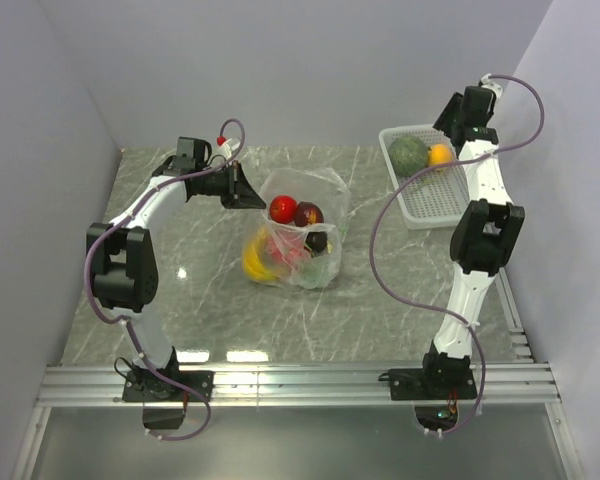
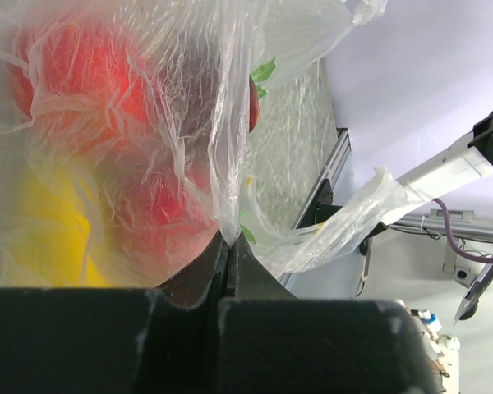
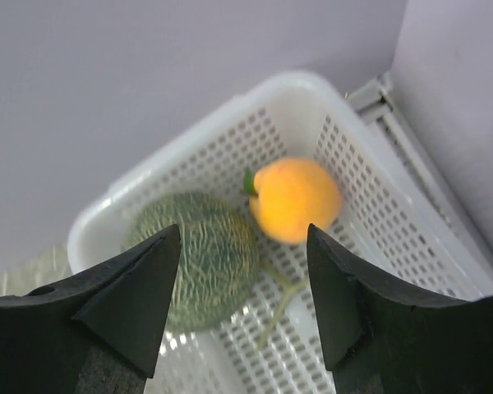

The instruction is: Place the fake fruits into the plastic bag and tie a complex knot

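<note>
"The plastic bag [image 1: 298, 235]: where was it, and why did you have an arm on it?"

"It sat on the middle of the table [image 1: 400, 300], mouth upward. At its left rim your left gripper [image 2: 228, 245] was pinched tight on a fold of the film. I'd judge you held it there to keep the mouth lifted for the next fruit."

"What was already inside?"

"The yellow banana [image 1: 255, 262] lay low on the left, with the red ball [image 1: 283, 208] and the magenta-red piece [image 1: 308, 214] above it near the mouth. Other pieces lay beside these, one dark red and one dark purple."

"And to the right?"

"The white basket [image 1: 442, 208] stood well apart from the bag, holding the green melon [image 1: 408, 154] and the orange-yellow piece [image 1: 439, 154] side by side. Your right gripper [image 3: 242, 236] hung over them, fingers spread wide and holding nothing. It looked lined up for a pick, though I could not tell which fruit you meant."

"Which view told you what?"

"Only the left wrist showed the fingers meeting on the plastic; from the top camera that grip was hidden. Only the right wrist showed the gap between the fingers, since from above the arm covered them. The top camera alone showed how far the bag was from the basket."
</note>
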Available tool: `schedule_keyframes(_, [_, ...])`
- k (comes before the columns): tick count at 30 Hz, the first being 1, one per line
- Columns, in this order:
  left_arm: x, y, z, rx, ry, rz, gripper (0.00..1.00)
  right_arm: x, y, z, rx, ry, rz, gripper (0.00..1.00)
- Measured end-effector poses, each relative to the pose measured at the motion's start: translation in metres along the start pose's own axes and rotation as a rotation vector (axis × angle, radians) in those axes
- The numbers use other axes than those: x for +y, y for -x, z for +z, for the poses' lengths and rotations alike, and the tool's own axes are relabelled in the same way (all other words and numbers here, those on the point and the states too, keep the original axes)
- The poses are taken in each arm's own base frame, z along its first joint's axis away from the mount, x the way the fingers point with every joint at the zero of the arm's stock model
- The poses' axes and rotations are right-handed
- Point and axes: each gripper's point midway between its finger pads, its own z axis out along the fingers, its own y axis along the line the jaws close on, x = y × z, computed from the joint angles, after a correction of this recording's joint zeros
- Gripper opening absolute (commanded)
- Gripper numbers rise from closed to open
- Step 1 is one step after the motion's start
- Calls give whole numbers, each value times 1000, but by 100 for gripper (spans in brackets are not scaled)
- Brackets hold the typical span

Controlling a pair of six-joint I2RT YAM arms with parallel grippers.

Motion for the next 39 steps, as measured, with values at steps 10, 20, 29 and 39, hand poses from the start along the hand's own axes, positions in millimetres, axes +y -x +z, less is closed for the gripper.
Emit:
schedule_keyframes(10, [0, 0, 0, 0, 0, -4, 1, -14, -23, 46, -42, -71, 49, 81])
schedule_keyframes(20, [1, 0, 0, -1, 5, -5, 1, -13, -33, 63, -60, -44, 31, 78])
schedule_keyframes(29, [10, 1, -2, -4, 16, -26, 1, -23, -45, 81, -63, -37, -49, 74])
schedule_keyframes(39, [16, -1, -3, -5, 23, -43, 1, -44, -55, 99, 20, -75, -319, 72])
